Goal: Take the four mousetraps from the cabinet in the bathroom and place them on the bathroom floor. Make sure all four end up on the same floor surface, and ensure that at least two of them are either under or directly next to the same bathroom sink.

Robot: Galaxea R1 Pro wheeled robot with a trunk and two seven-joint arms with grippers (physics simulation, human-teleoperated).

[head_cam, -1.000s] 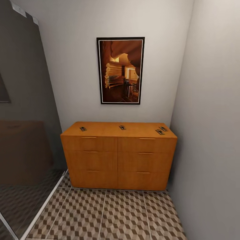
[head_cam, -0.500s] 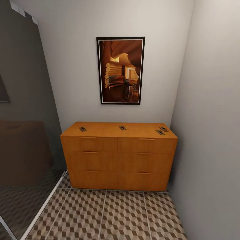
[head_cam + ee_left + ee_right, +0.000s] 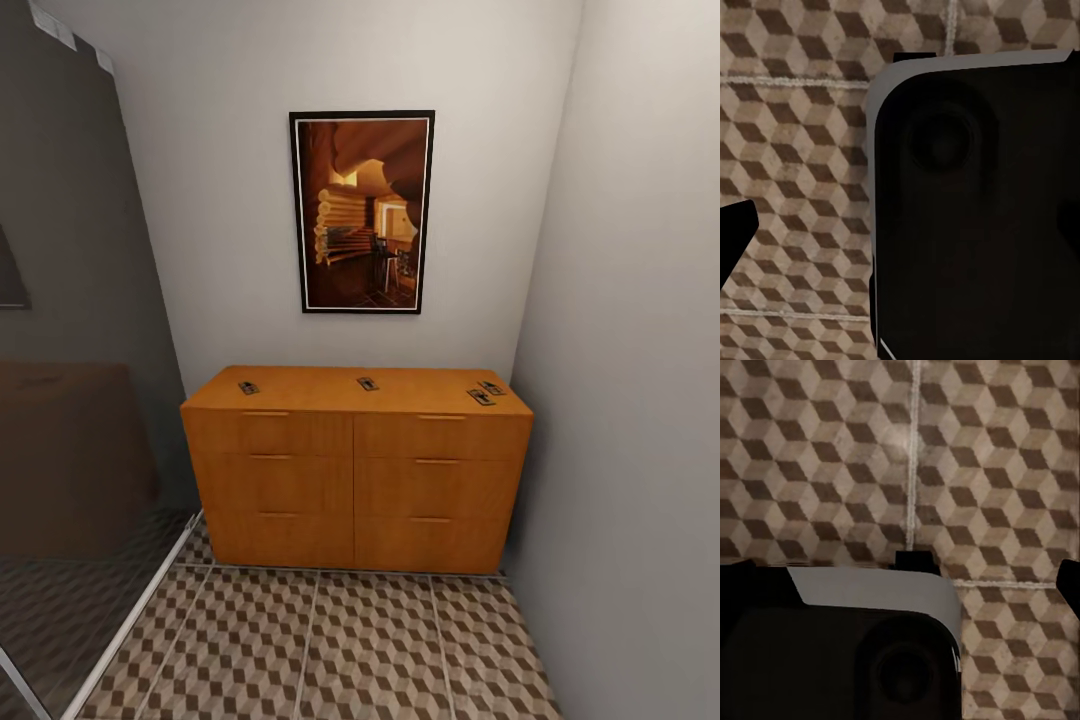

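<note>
Several mousetraps lie on top of the orange wooden cabinet (image 3: pixel 355 470) in the head view: one near the left end (image 3: pixel 248 387), one in the middle (image 3: pixel 367 383) and two close together at the right end (image 3: pixel 481 397) (image 3: pixel 490 387). The cube-patterned bathroom floor (image 3: pixel 330 650) stretches from me to the cabinet. The bathroom sink is out of view. My left gripper (image 3: pixel 900 232) and right gripper (image 3: pixel 904 581) hang over the floor tiles beside my dark base, fingers wide apart at the picture edges, holding nothing.
A framed picture (image 3: pixel 362 212) hangs above the cabinet. A dark glass panel (image 3: pixel 70 400) with a pale floor rail (image 3: pixel 135 610) closes the left side. A grey wall (image 3: pixel 640 400) bounds the right. My black base (image 3: pixel 975 217) sits close beside both grippers.
The head view has crept very slightly toward the cabinet. The mousetraps and cabinet have not moved.
</note>
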